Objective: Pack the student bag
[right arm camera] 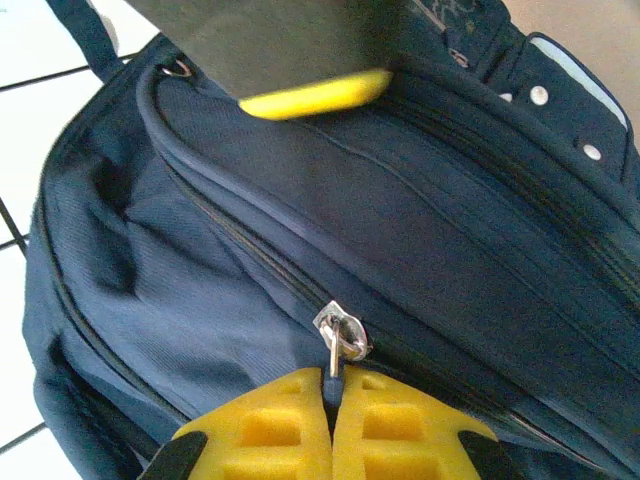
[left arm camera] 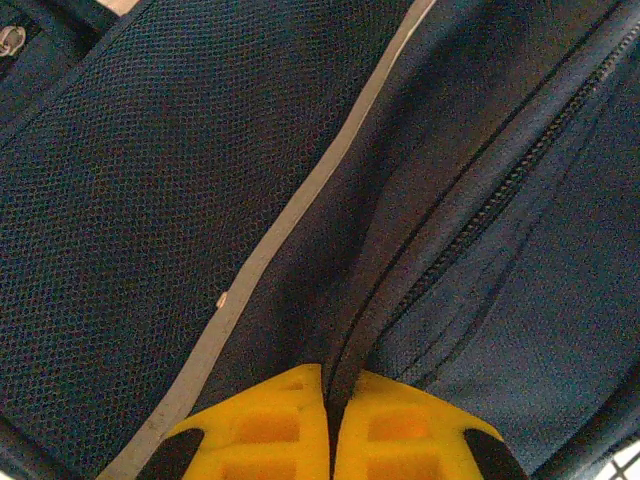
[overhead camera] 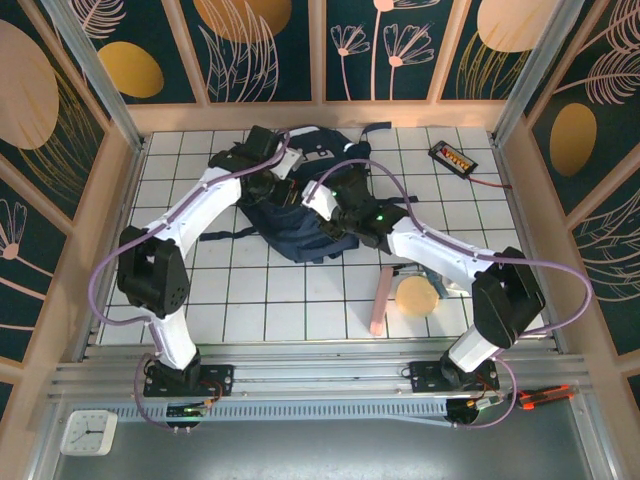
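Note:
The student bag, a dark navy backpack, lies on the white tiled table behind the centre, with both arms reaching over it. My left gripper is on its upper part. In the left wrist view its yellow fingers are shut on a fold of the bag's fabric beside a zip line, next to a pale stripe. My right gripper sits mid-bag. Seen from the right wrist, that gripper is shut on the pull tab of a metal zip slider. A yellow finger of the left gripper shows above.
A pink stick-like item and a round tan disc lie front right of the bag. A black device with orange markings lies at the back right. Wooden walls enclose the table; a small clock lies on the front ledge.

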